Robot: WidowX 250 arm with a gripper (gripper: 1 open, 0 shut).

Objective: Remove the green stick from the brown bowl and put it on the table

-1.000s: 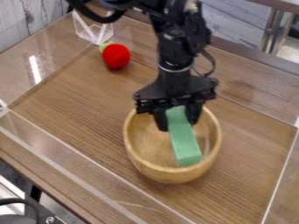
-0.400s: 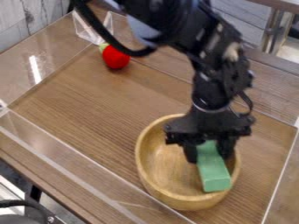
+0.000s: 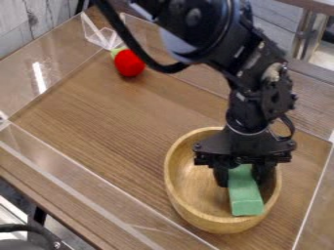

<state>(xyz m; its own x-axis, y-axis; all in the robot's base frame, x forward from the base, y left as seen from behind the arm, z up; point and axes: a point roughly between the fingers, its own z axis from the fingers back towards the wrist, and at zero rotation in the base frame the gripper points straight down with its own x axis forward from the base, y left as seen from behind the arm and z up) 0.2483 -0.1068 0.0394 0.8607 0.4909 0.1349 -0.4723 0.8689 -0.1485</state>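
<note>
Gripping the green stick (image 3: pixel 247 194), the gripper (image 3: pixel 244 172) has its dark fingers closed on the stick's upper end and points almost straight down into the brown bowl (image 3: pixel 196 205). Stick is tilted, upper end pinched between the fingers, lower end down inside the bowl close to the right inner wall; cannot tell whether that lower end touches the bowl floor or hangs just off it. Bowl sits on the table (image 3: pixel 104 117) toward the near right corner, light tan wood, thick rim, its right edge near the clear plastic wall (image 3: pixel 311 210) on that side. Black robot arm (image 3: pixel 222 49) comes in from the top of the view, bends over, and drops down over the bowl, hiding the bowl's far rim. Red ball (image 3: pixel 128 63) lies on the table at the far left, well apart from the bowl and the gripper, just in front of a small clear object (image 3: pixel 102 35) at the back edge that is too blurred to identify. Table top is brown wood grain with clear walls along its left and near edges too. Stick is not on the table surface; it is inside the bowl's outline.
</note>
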